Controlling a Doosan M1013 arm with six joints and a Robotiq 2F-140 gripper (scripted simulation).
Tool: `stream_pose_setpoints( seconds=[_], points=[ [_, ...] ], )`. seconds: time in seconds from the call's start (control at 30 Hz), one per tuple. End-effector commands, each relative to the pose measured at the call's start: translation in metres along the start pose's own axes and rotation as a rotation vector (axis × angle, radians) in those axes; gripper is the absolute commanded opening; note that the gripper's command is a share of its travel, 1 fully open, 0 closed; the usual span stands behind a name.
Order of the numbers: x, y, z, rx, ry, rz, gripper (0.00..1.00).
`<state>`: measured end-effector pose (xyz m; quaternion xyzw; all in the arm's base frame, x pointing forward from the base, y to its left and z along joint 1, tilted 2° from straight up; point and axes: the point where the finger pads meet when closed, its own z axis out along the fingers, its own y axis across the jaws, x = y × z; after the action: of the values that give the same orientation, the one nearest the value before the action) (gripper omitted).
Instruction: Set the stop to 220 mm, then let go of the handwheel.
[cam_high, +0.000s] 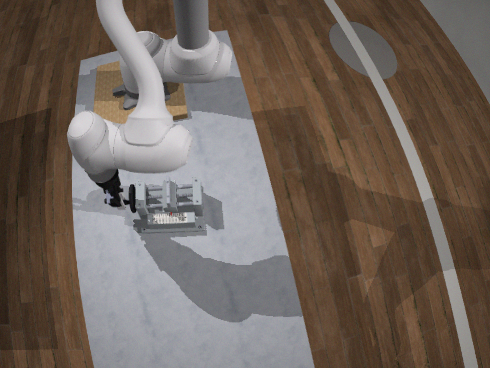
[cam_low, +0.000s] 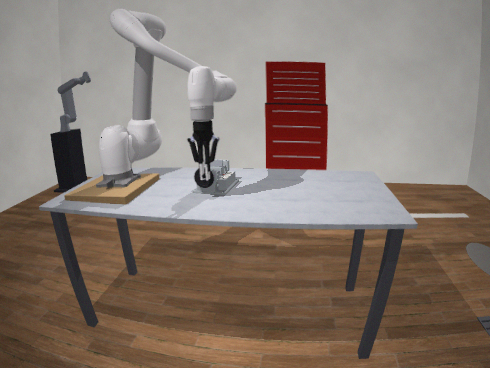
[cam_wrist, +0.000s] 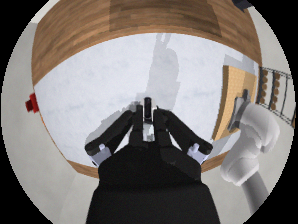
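Note:
The stop device (cam_high: 197, 196) (cam_low: 222, 187) is a light grey frame with guide rods on a base plate. Its grey carriage (cam_high: 170, 194) stands near mid-span. A small red mark shows over the white scale (cam_high: 170, 218); the numbers are too small to read. The black handwheel (cam_high: 132, 198) (cam_low: 198, 180) stands upright at the device's end. My gripper (cam_high: 120, 201) (cam_low: 204, 175) (cam_wrist: 147, 103) points down in front of the wheel, its fingertips shut on the wheel's crank handle. The fingers hide most of the handle. The device is mostly hidden in the wrist view.
The arm's base stands on a wooden board (cam_high: 106, 95) (cam_low: 95, 196) (cam_wrist: 227, 95) at one end of the grey table (cam_high: 200, 320) (cam_low: 340, 200). A red tool cabinet (cam_low: 296, 120) and a small grey arm on a black pedestal (cam_low: 69, 157) stand beyond the table.

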<state>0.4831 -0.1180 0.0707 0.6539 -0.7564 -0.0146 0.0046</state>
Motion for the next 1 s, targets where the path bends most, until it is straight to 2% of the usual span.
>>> stream_pose_setpoints(
  seconds=[0.0, 0.6, 0.97],
  points=[
    [0.0, -0.002, 0.002, 0.0, 0.0, 0.0, 0.04],
    [0.0, -0.009, 0.024, 0.0, 0.0, 0.0, 0.04],
    [0.0, 0.004, 0.047, 0.0, 0.0, 0.0, 0.04]
  ],
)
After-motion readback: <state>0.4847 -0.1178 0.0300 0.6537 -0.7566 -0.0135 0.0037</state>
